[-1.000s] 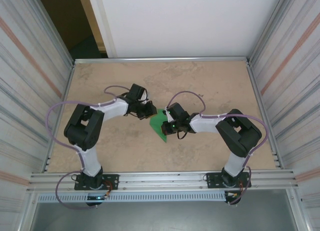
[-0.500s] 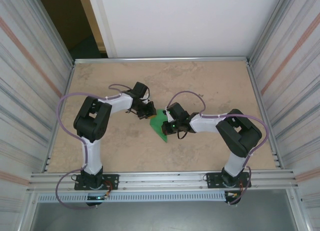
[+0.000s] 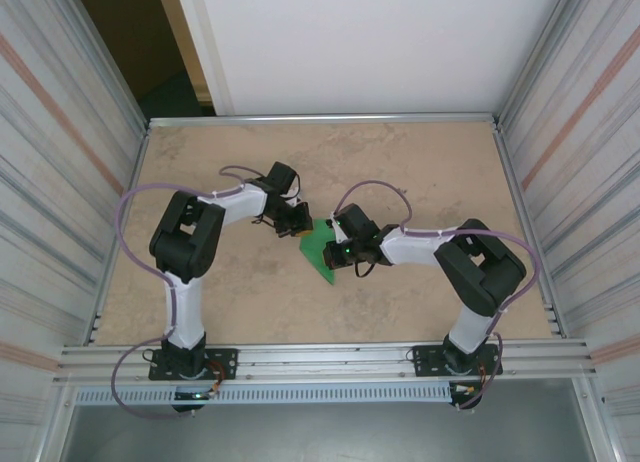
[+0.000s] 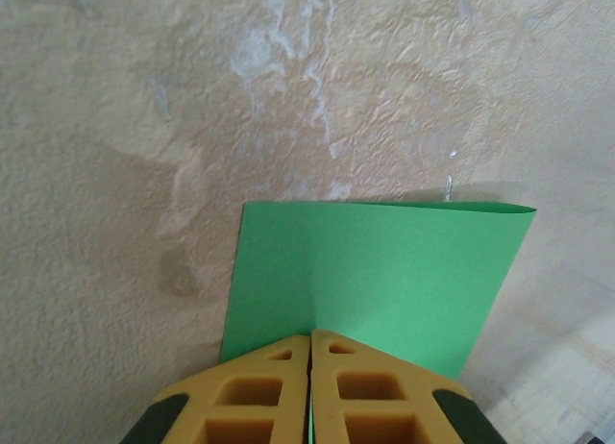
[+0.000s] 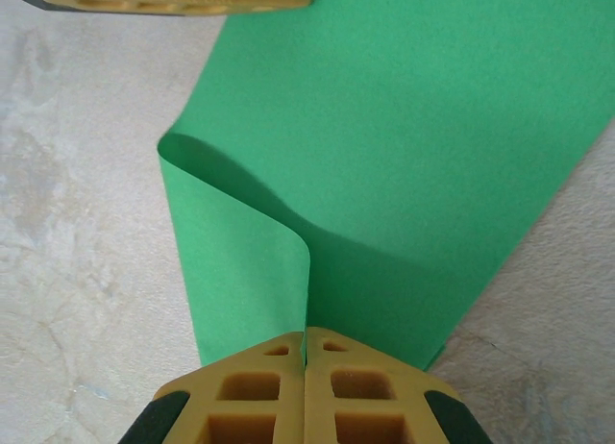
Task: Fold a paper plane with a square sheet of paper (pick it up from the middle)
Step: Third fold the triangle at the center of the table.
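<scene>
Beige table [image 3: 430,172], green sheet [image 3: 321,252], left hand [image 4: 309,340] and right hand [image 5: 305,336] clamped shut on opposite edges

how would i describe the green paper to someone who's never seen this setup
Start at the beige mottled table and find the spot near its middle where the two arms meet. There the green sheet of paper is pinched by the left pincer and the right pincer, one part curling over. Its plain bright green sets it apart from the tan tabletop and the black-and-white arms.
</scene>
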